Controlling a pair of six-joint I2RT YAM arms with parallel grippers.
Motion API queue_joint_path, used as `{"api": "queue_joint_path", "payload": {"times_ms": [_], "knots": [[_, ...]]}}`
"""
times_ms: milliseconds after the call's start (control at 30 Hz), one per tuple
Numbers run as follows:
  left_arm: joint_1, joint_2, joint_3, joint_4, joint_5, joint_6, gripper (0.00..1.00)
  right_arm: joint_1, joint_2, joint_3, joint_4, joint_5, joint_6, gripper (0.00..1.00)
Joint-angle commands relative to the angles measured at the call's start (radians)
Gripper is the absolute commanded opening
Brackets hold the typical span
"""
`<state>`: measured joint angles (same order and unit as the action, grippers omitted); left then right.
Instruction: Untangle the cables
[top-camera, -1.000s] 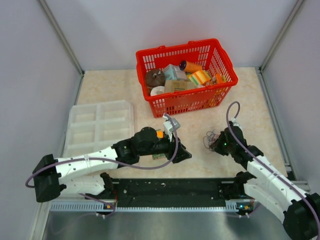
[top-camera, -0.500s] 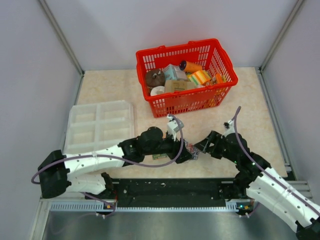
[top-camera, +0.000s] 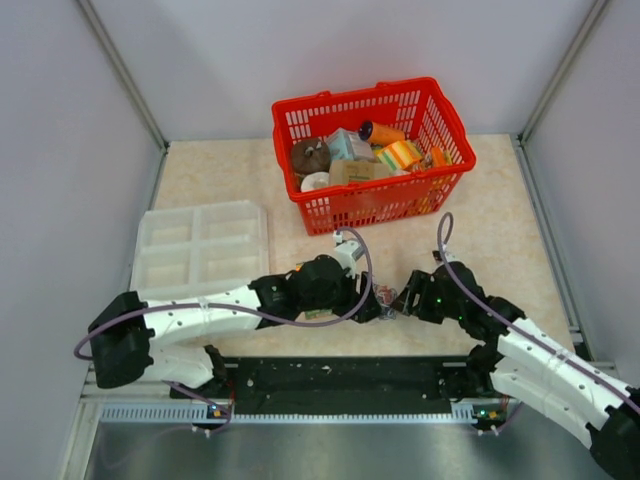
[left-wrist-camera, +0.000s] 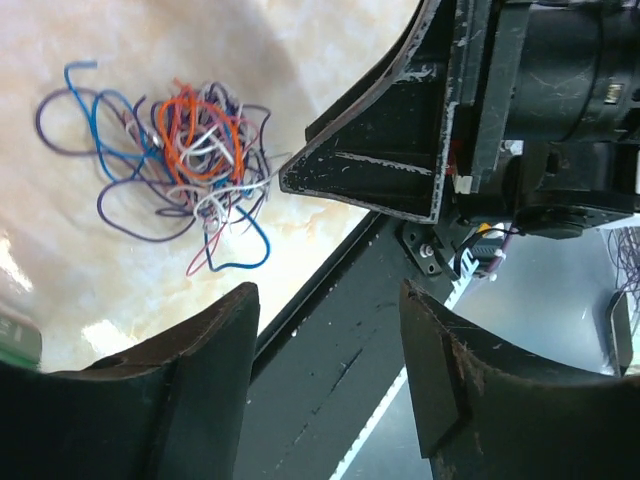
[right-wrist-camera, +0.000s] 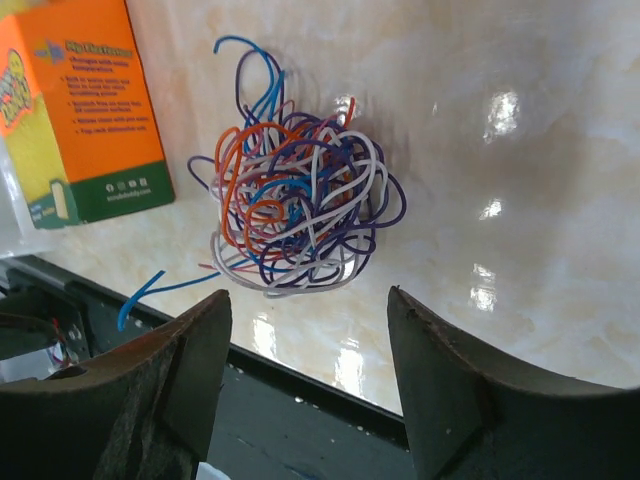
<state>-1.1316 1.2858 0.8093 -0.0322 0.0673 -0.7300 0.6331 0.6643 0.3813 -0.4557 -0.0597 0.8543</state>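
**Step in hand:** approach to a new grasp. You have the left gripper (left-wrist-camera: 325, 300) and the right gripper (right-wrist-camera: 305, 300) facing each other across the cables (right-wrist-camera: 300, 205). Both have their jaws partly open with nothing between them, so no strand is held.

**Location:** the cables lie on the table (top-camera: 500, 210) near its front edge, between the two grippers and just beside an orange box (right-wrist-camera: 90, 110). In the left wrist view, one fingertip (left-wrist-camera: 340, 175) of the right gripper sits at the bundle's edge; contact cannot be confirmed.

**Condition of the cables:** one compact knot of thin blue, orange, white and purple wires, tightly interlooped at the core. Several blue ends and loops stray clear of the mass.

**Next move, in my judgement:** close each gripper on a different outlying strand at opposite sides, then draw apart slowly. Grabbing the core would likely only lift the whole knot.
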Motion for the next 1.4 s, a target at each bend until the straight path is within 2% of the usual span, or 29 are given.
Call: {"api": "queue_joint_path", "payload": {"times_ms": [0,167,300,467,533,600,767,867,900,1033,1367], "knots": [[-0.003,0.067,0.008,-0.031,-0.012,-0.121,0.62,0.01,0.072,-0.005,0.162,-0.089,-0.067,0.64],[-0.002,0.147,0.051,-0.025,-0.052,-0.098,0.59,0.01,0.112,-0.051,0.267,-0.144,-0.058,0.63],[-0.002,0.204,0.093,-0.044,-0.057,-0.092,0.45,0.01,0.106,-0.074,0.284,-0.149,-0.052,0.62],[-0.002,0.219,0.09,-0.048,-0.142,-0.069,0.33,0.008,0.086,-0.087,0.281,-0.147,-0.049,0.62],[-0.002,0.216,0.099,-0.069,-0.181,-0.06,0.34,0.008,0.083,-0.088,0.279,-0.158,-0.044,0.62],[-0.003,0.21,0.103,-0.081,-0.201,-0.054,0.4,0.008,0.078,-0.09,0.273,-0.166,-0.044,0.63],[-0.002,0.227,0.111,-0.055,-0.192,-0.035,0.43,0.008,0.057,-0.091,0.265,-0.152,-0.032,0.63],[-0.002,0.244,0.126,-0.038,-0.179,-0.017,0.34,0.008,0.069,-0.085,0.269,-0.154,-0.031,0.63],[-0.002,0.244,0.128,-0.025,-0.17,-0.008,0.25,0.008,0.073,-0.085,0.27,-0.154,-0.031,0.63],[-0.003,0.228,0.122,0.023,-0.136,0.033,0.02,0.01,0.092,-0.087,0.284,-0.15,-0.024,0.64],[-0.004,0.061,-0.033,0.236,-0.023,0.052,0.0,0.008,0.173,-0.078,0.396,-0.128,-0.037,0.67]]}}
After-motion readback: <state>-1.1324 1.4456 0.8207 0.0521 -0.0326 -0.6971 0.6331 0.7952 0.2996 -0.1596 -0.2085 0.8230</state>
